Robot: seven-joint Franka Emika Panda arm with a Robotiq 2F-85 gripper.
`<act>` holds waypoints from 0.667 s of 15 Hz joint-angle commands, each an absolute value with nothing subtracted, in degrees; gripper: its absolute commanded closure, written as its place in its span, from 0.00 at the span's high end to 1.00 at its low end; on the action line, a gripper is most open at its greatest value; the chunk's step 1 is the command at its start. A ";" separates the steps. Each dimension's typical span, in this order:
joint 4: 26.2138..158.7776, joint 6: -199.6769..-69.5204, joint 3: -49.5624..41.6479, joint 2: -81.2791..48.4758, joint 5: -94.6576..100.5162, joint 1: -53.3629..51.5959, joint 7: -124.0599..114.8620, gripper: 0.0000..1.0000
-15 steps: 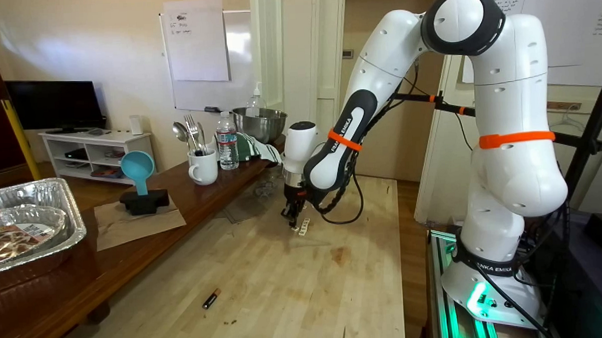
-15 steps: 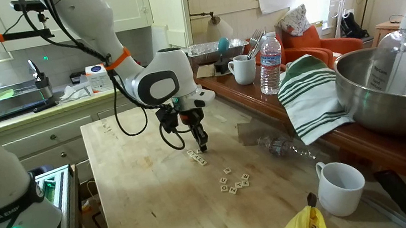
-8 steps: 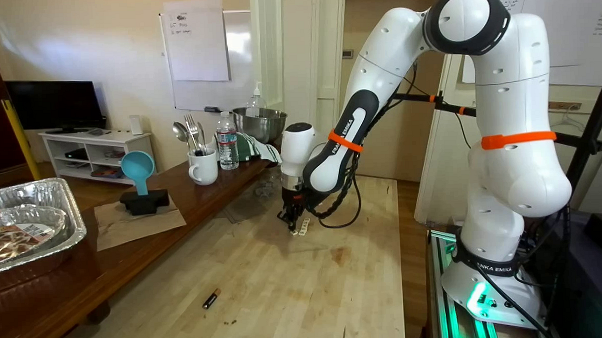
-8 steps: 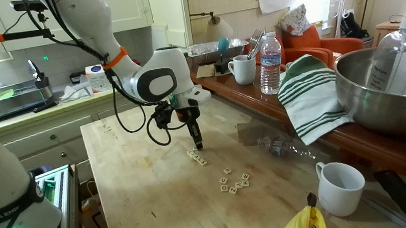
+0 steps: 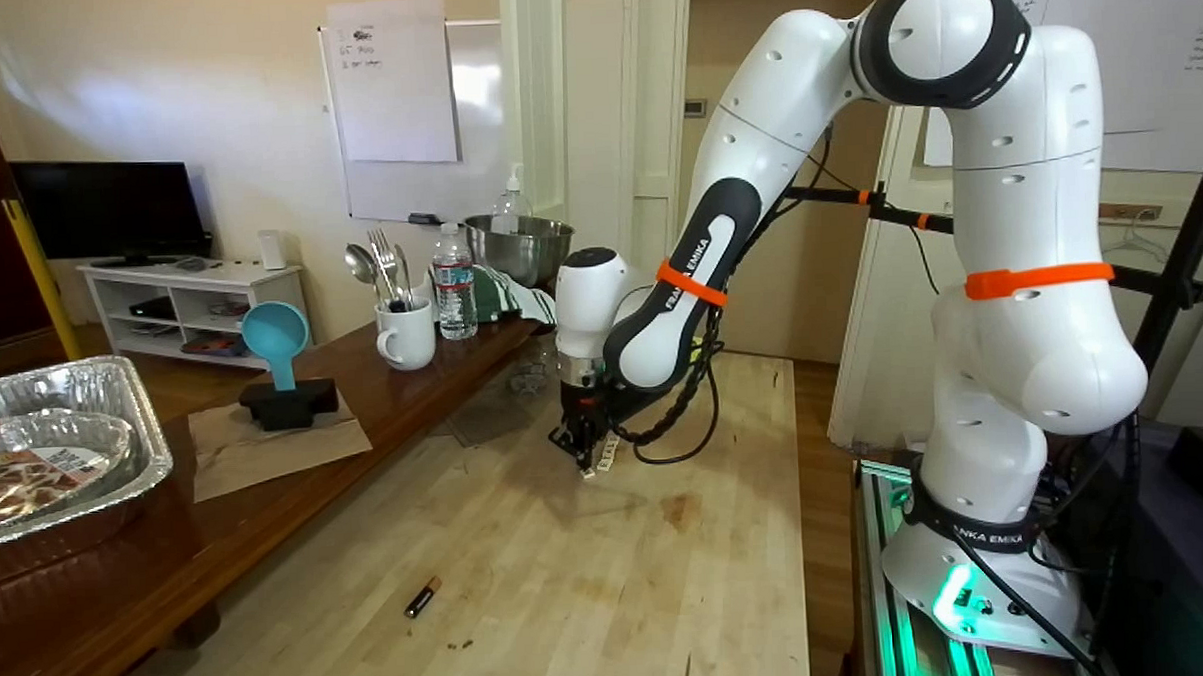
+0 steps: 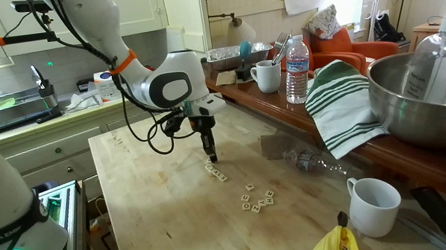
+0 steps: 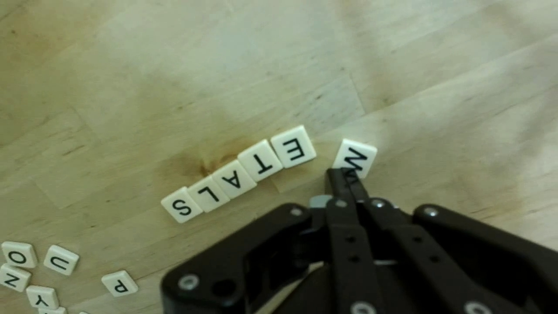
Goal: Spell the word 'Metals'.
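Gripper (image 7: 342,171) narrow, fingertips (image 7: 335,178) together, nothing seen between; tips overlap near edge of M tile (image 7: 356,152), contact unclear. M tile off E end of ETALS row (image 7: 234,179), gap between, turned askew, lying off row's long axis toward gripper's side. Closing gap likely calls for push along axis and away from gripper body, then squaring. Past row's S end: loose O tile (image 7: 19,254), U tile (image 7: 61,260), P tile (image 7: 120,284), Y tile (image 7: 42,298). Forearm (image 5: 739,201) lettered FRANKA EMIKA; water bottle (image 6: 297,68) label unreadable.
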State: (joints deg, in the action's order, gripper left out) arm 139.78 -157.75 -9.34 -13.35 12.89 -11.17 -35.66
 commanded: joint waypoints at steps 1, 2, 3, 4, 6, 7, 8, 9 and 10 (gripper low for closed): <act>140.58 -155.98 -10.34 -14.37 16.02 -12.91 -43.77 0.00; 140.37 -155.54 -10.35 -14.47 16.51 -12.93 -45.39 0.00; 140.26 -155.00 -10.23 -14.44 16.88 -12.88 -46.58 0.00; 140.22 -154.74 -10.24 -14.36 17.56 -12.90 -47.85 0.00; 140.41 -154.65 -9.42 -13.69 17.71 -12.21 -47.34 0.00; 140.53 -155.03 -9.30 -13.33 18.21 -12.09 -47.10 0.00; 140.71 -155.00 -8.96 -12.64 18.13 -11.78 -45.96 0.00; 141.07 -155.44 -8.65 -11.73 17.92 -11.47 -45.05 0.00; 141.33 -155.80 -8.51 -11.19 17.88 -11.33 -44.68 0.00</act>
